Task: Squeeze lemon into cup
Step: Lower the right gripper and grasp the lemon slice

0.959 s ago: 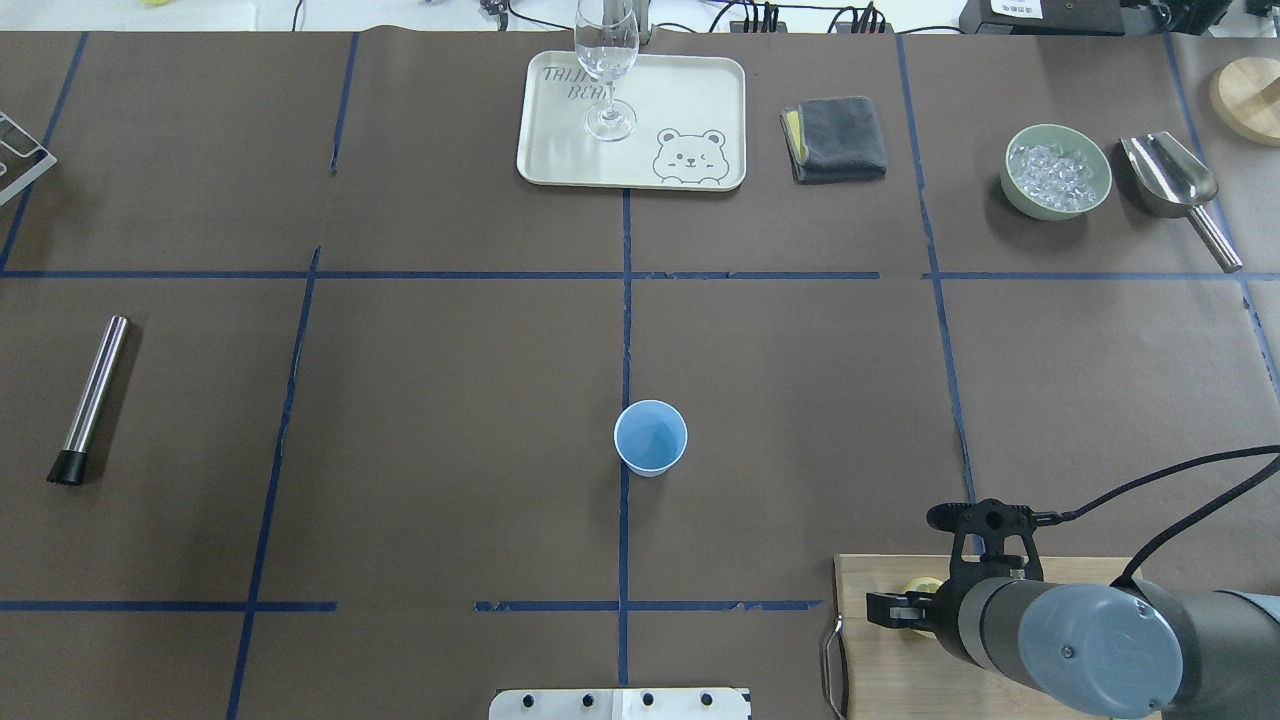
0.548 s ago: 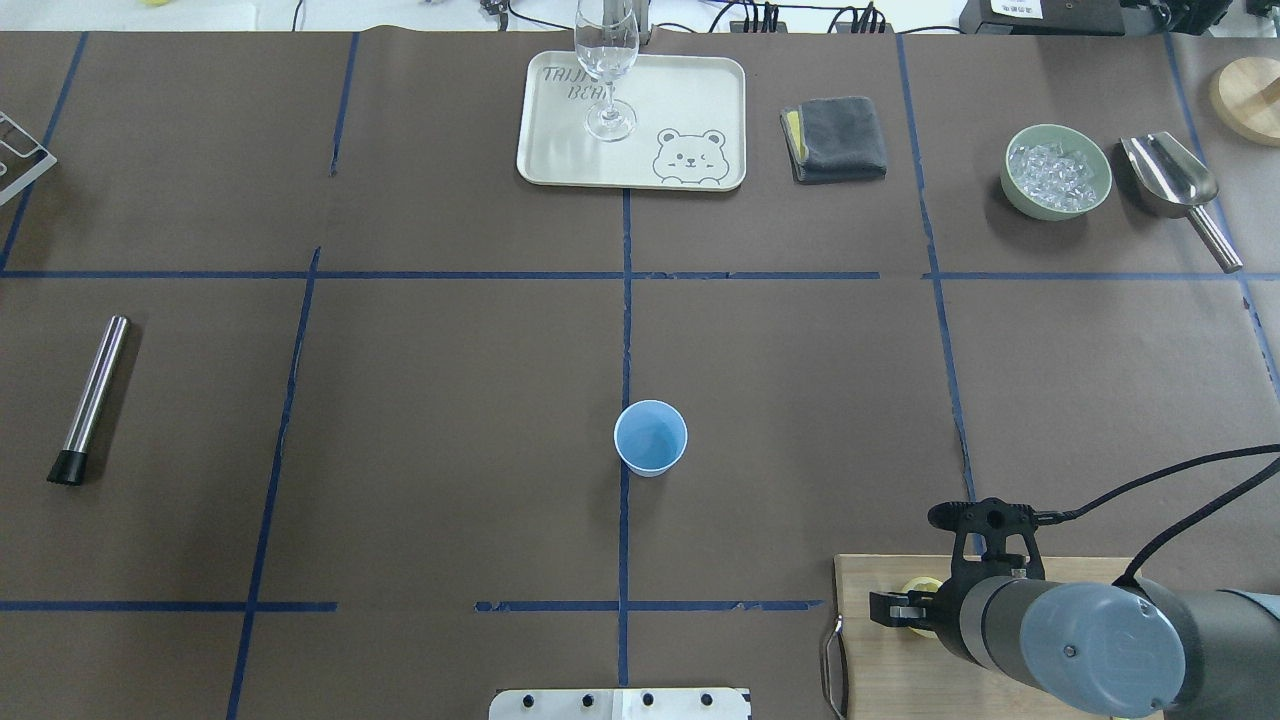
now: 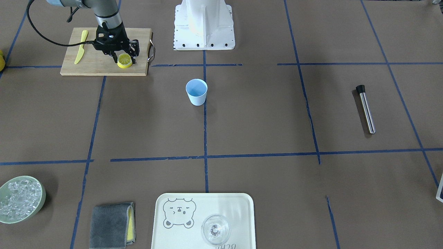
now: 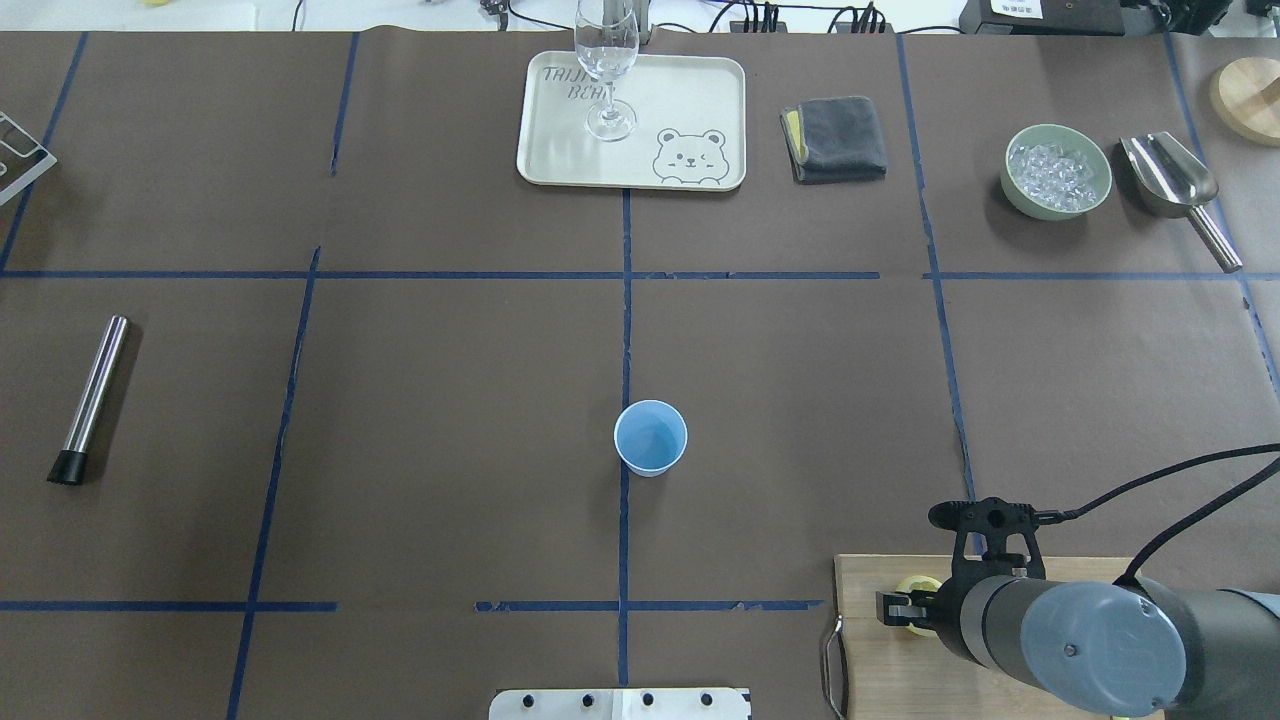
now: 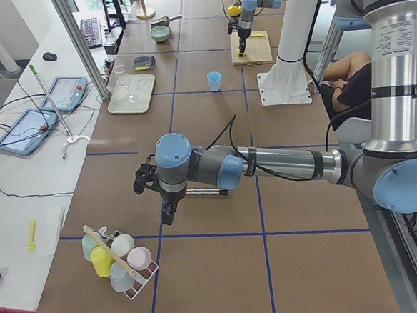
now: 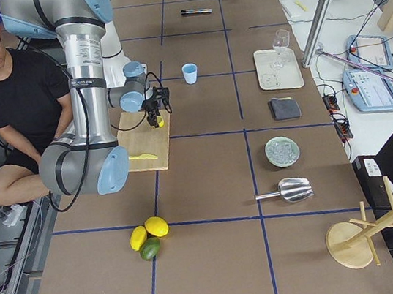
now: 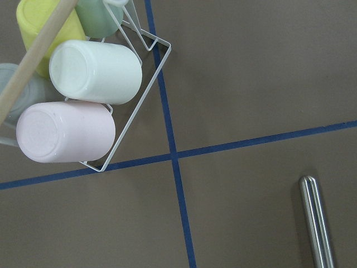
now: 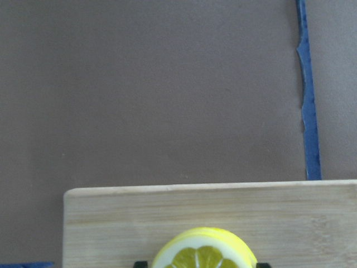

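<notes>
Right pincer (image 3: 124,58) hangs over the board (image 3: 100,67) at the corner nearest the cup (image 3: 196,91), one tip on each side of the lemon (image 3: 124,61). In the wrist view both black tips sit just outside the rind, so I judge it still closing on the slice, merely straddling it. The slice has not left the wood. Gripping across the rind leaves the cut face free, and a harder pinch should then press the juice out downward. The cup stands upright on the worktop (image 3: 263,114), on the centre tape line and well apart from the board. Its mouth is open and nothing crowds it, so the arm can carry the slice over it. The knife (image 3: 80,52) lies at the board's other end, clear of the grasp. The left pincer (image 5: 168,211) waits far off near the rack (image 7: 142,84) and the steel rod (image 7: 316,223), out of the way. How wide it stands I cannot tell.
</notes>
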